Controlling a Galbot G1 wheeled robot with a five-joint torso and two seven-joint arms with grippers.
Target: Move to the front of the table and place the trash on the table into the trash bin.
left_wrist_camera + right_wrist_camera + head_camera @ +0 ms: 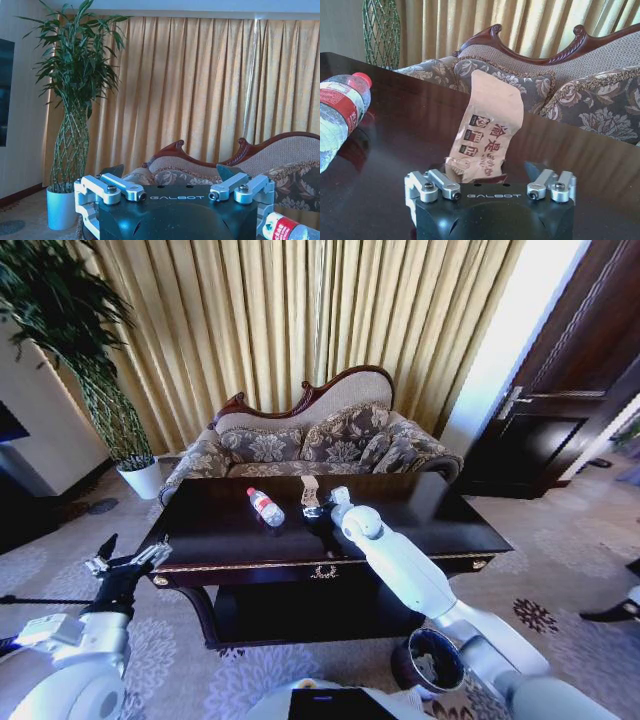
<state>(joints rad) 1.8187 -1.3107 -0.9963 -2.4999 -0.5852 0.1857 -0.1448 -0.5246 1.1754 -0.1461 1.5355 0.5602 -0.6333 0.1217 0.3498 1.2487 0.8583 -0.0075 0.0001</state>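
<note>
— Where is the right gripper [318, 508]?
— Over the dark surface [420, 502], fingers spread around the tan wrapper [487, 136], which stands upright. The bottle [265, 506] lies beside it.
— And the left gripper [128, 558]?
— Off the surface's left corner, fingers spread, holding nothing. The bin [430, 662] sits on the floor.

I read "GALBOT" on both end effector housings [176, 197]; the tan wrapper [487, 132] just beyond the right end effector [490, 172] carries Chinese characters.

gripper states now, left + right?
Left gripper: open, empty, off the table's left end.
Right gripper: open over the tabletop, fingers either side of the tan wrapper.
</note>
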